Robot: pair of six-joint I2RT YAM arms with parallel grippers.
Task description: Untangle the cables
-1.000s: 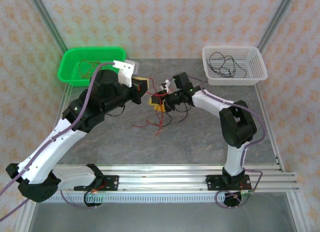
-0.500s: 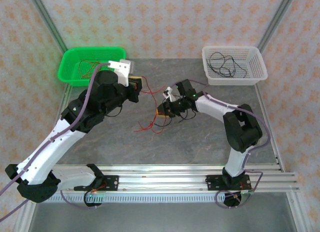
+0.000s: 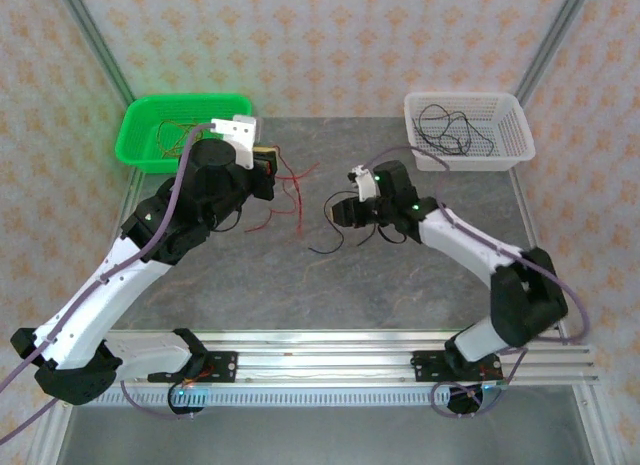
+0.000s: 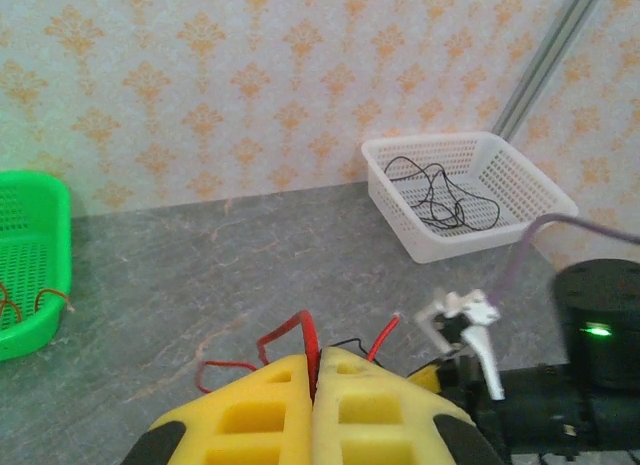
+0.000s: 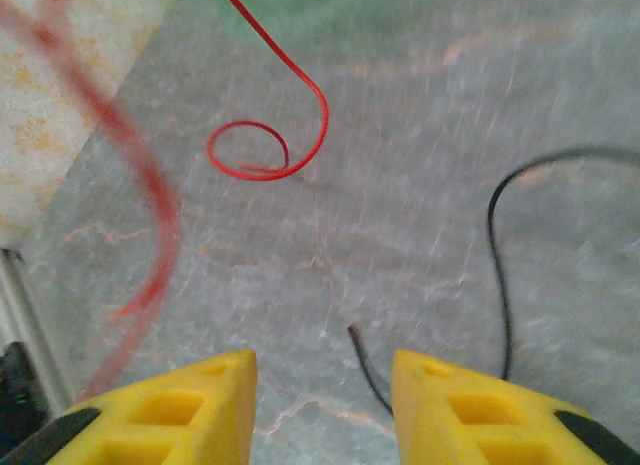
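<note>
My left gripper (image 3: 270, 170) is shut on a thin red wire (image 4: 303, 332), which runs up between its yellow fingers (image 4: 250, 410). From the grip, the red wires (image 3: 297, 185) fan out to the right above the grey table. My right gripper (image 3: 337, 211) is open and empty in the middle of the table. In the right wrist view, a loose black wire end (image 5: 368, 370) lies between that gripper's spread fingers (image 5: 170, 410). A longer black wire (image 5: 497, 255) curves to its right, and a red loop (image 5: 275, 150) sits ahead. More black wires (image 3: 330, 243) lie on the table below this gripper.
A green basket (image 3: 150, 115) holding red wires stands at the back left, just behind my left arm. A white basket (image 3: 465, 161) holding black wires (image 4: 437, 190) stands at the back right. Metal frame posts rise at both back corners.
My left gripper has drawn back to the left with the red wires. The right gripper has moved right, and the red wires have come apart from the black ones.
</note>
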